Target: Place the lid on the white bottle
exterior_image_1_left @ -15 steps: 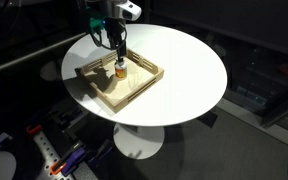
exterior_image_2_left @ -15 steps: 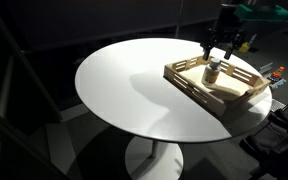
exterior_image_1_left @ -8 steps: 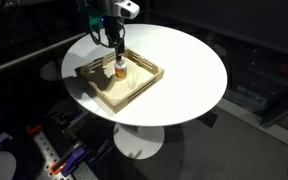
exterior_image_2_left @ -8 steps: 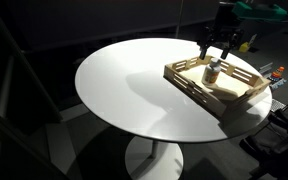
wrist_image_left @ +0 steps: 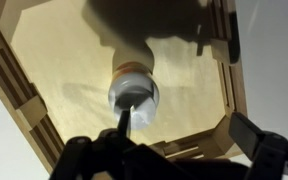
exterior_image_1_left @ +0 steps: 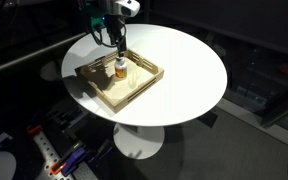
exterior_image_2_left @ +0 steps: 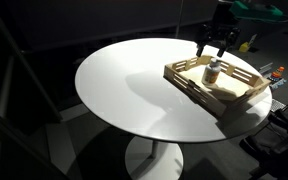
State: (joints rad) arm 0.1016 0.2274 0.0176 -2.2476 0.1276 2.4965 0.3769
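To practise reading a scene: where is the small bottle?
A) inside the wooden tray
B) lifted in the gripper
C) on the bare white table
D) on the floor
A: the bottle stands upright inside the wooden tray, with the open gripper above it, not holding it.

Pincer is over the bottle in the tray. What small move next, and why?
Probably raise the pincer straight up, clear of the white bottle. Its jaws stand open and empty above the bottle in the wooden tray, and the lid seems to sit on top already; whether it is fully seated I cannot tell.
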